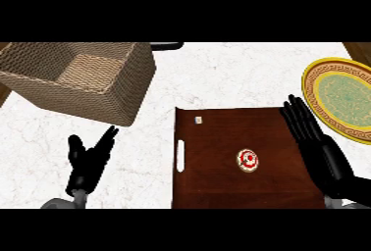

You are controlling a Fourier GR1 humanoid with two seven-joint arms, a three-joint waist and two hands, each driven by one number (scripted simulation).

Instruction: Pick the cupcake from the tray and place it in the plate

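Two hands, both empty. Left hand [87, 162] low at left over tabletop [217, 73], fingers spread, relaxed. Right hand [319, 144] along right edge of tray [217, 186], fingers straight, together, pointing away. One tray, dark brown. One cupcake [248, 160] on tray, right of middle, apart from right hand. One plate [340, 98] beyond, far right, gold rim. One basket [80, 78] far left.

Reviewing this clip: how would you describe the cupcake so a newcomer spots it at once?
Find the dark brown rectangular wooden tray in the lower middle of the white marble counter. Right of its centre, left of the robot's black right hand, sits the small round cupcake. It is the only red-and-white thing in view.
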